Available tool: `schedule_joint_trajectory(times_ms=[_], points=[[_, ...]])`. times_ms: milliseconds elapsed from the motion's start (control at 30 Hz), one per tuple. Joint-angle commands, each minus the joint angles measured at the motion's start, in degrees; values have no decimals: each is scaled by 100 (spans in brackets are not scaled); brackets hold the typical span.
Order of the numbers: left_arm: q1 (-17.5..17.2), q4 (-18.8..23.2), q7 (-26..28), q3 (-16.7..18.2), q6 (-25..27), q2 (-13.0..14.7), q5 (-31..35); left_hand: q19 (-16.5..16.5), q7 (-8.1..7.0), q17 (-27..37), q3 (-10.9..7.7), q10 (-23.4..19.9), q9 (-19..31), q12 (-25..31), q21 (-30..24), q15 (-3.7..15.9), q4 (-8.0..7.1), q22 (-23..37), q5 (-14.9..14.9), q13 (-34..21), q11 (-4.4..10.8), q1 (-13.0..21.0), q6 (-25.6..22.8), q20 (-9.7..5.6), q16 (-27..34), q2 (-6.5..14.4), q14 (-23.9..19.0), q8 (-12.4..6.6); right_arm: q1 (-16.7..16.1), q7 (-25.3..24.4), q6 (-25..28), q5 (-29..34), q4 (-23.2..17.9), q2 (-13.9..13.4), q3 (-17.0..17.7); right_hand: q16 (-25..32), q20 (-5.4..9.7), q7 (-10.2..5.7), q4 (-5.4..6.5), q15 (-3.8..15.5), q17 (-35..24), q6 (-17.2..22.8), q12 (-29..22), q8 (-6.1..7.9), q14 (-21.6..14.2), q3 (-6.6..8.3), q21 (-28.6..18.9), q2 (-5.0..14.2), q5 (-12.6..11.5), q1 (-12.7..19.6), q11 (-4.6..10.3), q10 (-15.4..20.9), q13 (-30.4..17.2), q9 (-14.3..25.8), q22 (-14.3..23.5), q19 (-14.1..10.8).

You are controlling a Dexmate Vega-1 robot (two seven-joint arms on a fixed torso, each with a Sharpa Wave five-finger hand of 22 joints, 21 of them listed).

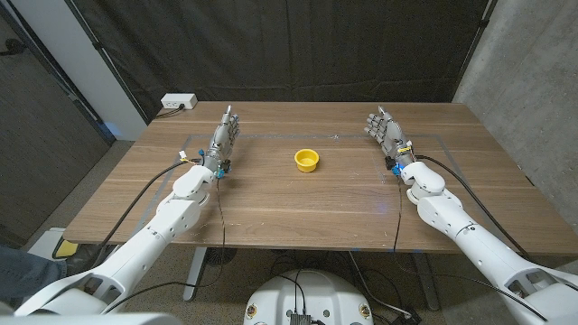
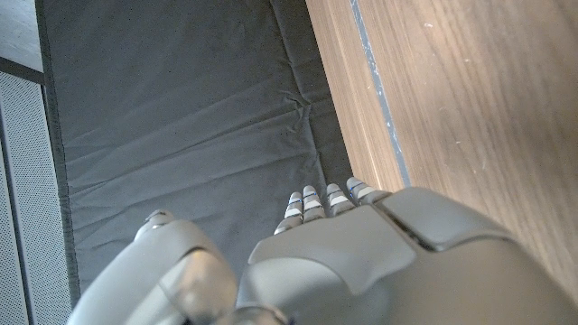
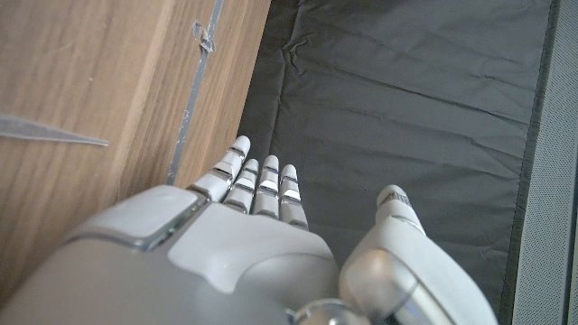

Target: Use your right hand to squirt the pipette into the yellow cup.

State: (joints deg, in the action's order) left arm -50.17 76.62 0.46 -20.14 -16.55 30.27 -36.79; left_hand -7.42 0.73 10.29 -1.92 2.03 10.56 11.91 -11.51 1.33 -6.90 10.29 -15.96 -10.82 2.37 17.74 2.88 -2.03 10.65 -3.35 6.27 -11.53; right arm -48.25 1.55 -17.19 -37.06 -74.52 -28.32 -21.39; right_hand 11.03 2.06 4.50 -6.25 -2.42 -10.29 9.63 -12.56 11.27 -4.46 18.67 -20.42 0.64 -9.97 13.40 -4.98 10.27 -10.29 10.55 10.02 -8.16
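Note:
A small yellow cup (image 1: 307, 160) stands upright near the middle of the wooden table (image 1: 298, 203). A clear, thin, tapered piece (image 3: 50, 132), apparently the pipette, lies on the wood in the right wrist view, its point toward my right hand. My right hand (image 1: 386, 135) is to the right of the cup, well apart from it, fingers (image 3: 257, 181) stretched out toward the far edge and holding nothing. My left hand (image 1: 224, 137) is left of the cup, fingers (image 2: 321, 203) straight, also holding nothing.
A thin tape outline (image 1: 271, 135) marks a rectangle on the table around the cup. A white power strip (image 1: 178, 102) sits at the far left corner. A dark curtain (image 1: 307, 45) hangs behind the table, and a concrete wall (image 1: 533, 72) stands to the right.

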Motion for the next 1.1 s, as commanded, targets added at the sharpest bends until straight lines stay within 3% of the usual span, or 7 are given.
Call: schedule_joint_trajectory(times_ms=[33, 233, 433, 600, 833, 1100], points=[[-261, 300, 121, 148, 47, 132, -69, -13, 11, 9, 0, -64, 9, 57, -33, -11, -28, 10, -50, -6, 7, 40, -68, -394, 54, 5, -20, -48, -344, -345, -368, 206, -319, 34, 103, 42, 145, -5, -21, 23, -6, 135, -36, 53, -74, 41, -7, 20, -23, 108, -10, 103, -30, 28, 21, -58], [-181, 323, -99, 97, 111, 218, -59, -8, 9, 8, 0, -98, 9, 65, -32, -16, -20, 9, -58, -5, -14, 57, -111, -387, 57, 23, -48, -58, -766, -827, -628, 443, -819, -118, 318, 81, 212, -77, -168, 108, 1, 359, -111, 110, -339, 94, -15, 38, -41, 354, 82, 367, -32, 31, 18, -333], [-54, 165, -458, 25, 39, 167, -129, -14, 8, 8, -3, -140, 9, 74, -27, -5, -11, 9, -65, -4, 3, 78, -165, -357, 59, 47, -75, -71, -1145, -1215, -603, 698, -1289, -290, 409, 87, 217, -69, -285, 134, 4, 456, -131, 132, -471, 169, 4, 68, -57, 615, 92, 473, -33, 33, 15, -446], [-88, 266, -413, 13, -24, 206, -18, -18, 11, 8, -4, -165, 9, 78, -24, -5, -5, 9, -70, -4, -3, 93, -213, -347, 57, 63, -85, -84, -1413, -1560, -560, 971, -1583, -418, 489, 87, 229, -64, -322, 142, 4, 518, -145, 143, -533, 190, 7, 57, -54, 730, 84, 541, -33, 34, 15, -525], [-141, 356, -349, 38, -93, 219, 25, -15, 11, 7, -5, -201, 10, 85, -23, -8, 2, 9, -74, -3, -2, 111, -236, -338, 60, 82, -114, -84, -1810, -1929, -538, 1232, -2052, -603, 689, 130, 253, -117, -341, 242, -2, 744, -211, 180, -840, 193, -8, 5, -35, 973, 148, 811, -37, 41, 19, -817], [-149, 402, -297, 16, -89, 191, 53, -22, 7, 7, -5, -223, 10, 85, -19, -5, 10, 10, -77, -3, -8, 128, -260, -318, 60, 99, -136, -84, -2171, -2216, -572, 1448, -2384, -711, 904, 122, 261, -155, -333, 242, -5, 819, -216, 187, -889, 186, 8, -9, -31, 1041, 183, 865, -38, 43, 20, -862]])
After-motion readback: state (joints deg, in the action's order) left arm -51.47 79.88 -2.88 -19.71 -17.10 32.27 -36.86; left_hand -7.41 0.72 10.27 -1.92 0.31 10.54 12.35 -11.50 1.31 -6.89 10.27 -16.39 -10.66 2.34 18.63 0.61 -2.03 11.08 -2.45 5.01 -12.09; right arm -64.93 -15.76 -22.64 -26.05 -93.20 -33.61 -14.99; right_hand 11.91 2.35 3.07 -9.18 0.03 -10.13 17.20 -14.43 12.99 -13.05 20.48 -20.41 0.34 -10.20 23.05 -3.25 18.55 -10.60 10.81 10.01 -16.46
